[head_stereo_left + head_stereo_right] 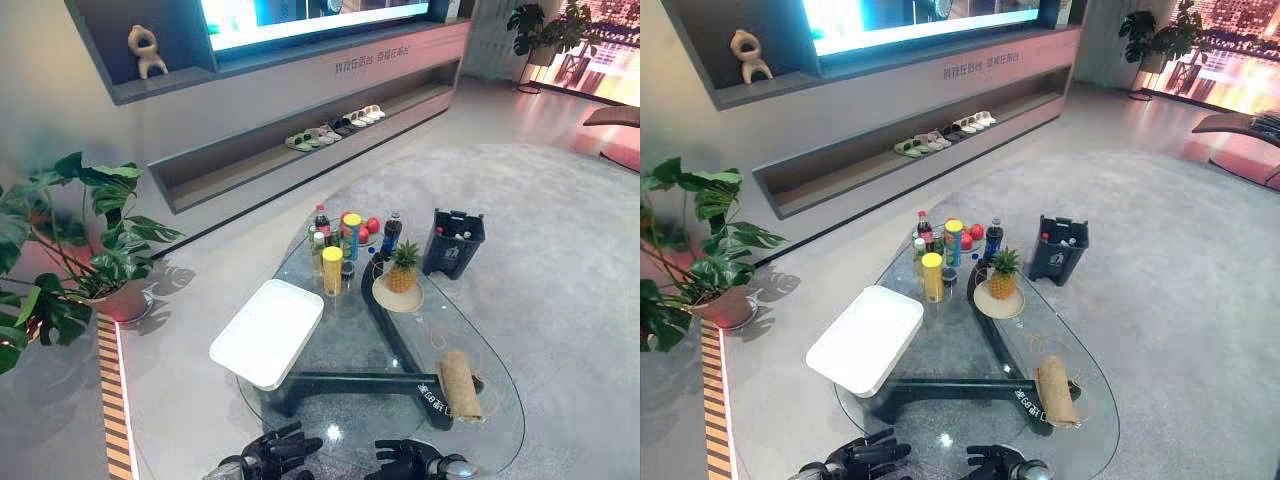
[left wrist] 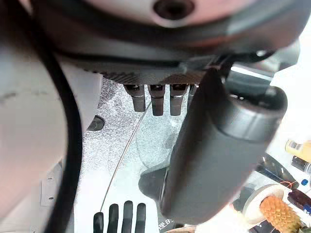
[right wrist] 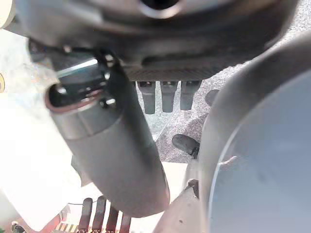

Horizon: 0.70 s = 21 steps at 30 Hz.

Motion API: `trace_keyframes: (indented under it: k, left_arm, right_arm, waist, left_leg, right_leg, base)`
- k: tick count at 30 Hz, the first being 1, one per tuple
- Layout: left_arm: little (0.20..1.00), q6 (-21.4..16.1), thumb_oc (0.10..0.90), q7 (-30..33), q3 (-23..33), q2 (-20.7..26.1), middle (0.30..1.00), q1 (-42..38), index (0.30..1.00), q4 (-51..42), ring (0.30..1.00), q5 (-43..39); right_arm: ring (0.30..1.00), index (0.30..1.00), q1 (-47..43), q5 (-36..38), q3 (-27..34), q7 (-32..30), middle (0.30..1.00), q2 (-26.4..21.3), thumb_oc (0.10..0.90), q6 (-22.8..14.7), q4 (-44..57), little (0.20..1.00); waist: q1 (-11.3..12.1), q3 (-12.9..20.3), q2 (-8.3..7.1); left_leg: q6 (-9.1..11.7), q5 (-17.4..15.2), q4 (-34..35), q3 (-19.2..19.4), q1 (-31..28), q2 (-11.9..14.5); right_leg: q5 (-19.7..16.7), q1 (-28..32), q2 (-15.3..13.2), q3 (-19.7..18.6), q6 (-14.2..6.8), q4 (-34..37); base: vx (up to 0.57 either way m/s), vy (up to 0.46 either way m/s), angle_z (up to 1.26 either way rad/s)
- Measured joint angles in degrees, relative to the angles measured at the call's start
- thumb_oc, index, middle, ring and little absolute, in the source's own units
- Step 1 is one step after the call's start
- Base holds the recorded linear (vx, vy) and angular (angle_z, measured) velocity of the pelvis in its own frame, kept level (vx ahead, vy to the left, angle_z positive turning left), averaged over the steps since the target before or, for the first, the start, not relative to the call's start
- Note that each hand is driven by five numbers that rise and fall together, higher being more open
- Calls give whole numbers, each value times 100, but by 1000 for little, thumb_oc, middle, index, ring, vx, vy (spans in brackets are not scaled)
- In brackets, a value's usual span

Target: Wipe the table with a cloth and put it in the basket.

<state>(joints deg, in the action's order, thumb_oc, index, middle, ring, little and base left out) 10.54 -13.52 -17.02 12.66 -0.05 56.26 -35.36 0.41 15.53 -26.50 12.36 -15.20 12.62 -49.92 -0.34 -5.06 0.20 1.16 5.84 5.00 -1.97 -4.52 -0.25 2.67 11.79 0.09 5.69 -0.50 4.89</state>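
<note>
Left hand point(image 1: 272, 452) and right hand point(image 1: 408, 462) are at the near rim of the oval glass table point(image 1: 497, 400), fingers relaxed and holding nothing. The folded tan woven cloth point(image 1: 460, 384) lies on the glass ahead and right of the right hand, untouched. The dark plastic basket point(image 1: 454, 242) stands on the floor well beyond the cloth.

A white tray point(image 1: 268, 332) lies flat. Just past its far corner a yellow can point(image 1: 332, 270) stands before a cluster of bottles point(image 1: 321, 220) and red fruit point(image 1: 372, 225), with a pineapple point(image 1: 403, 268) upright on a pale plate point(image 1: 385, 298) beside them. A leafy plant point(image 1: 70, 250) in a pot point(image 1: 125, 302) stands on the floor to the left, and along the far wall slippers point(image 1: 335, 127) line a low shelf point(image 1: 240, 170) below a pale sculpture point(image 1: 146, 52).
</note>
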Motion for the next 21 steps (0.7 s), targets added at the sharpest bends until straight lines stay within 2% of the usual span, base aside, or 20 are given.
trace_keyframes:
  k: [21]
  left_arm:
    - [900,-12,800,-94,-3,11,900,8,900,0,900,0]
  right_arm:
    - [900,900,0,2,0,0,900,1,800,0,-2,900]
  waist:
    - [1,0,-1]
  left_leg:
    - [0,0,1,0,0,0]
  right_leg:
    - [0,-1,0,0,0,0]
  base:
    - [9,17,-3]
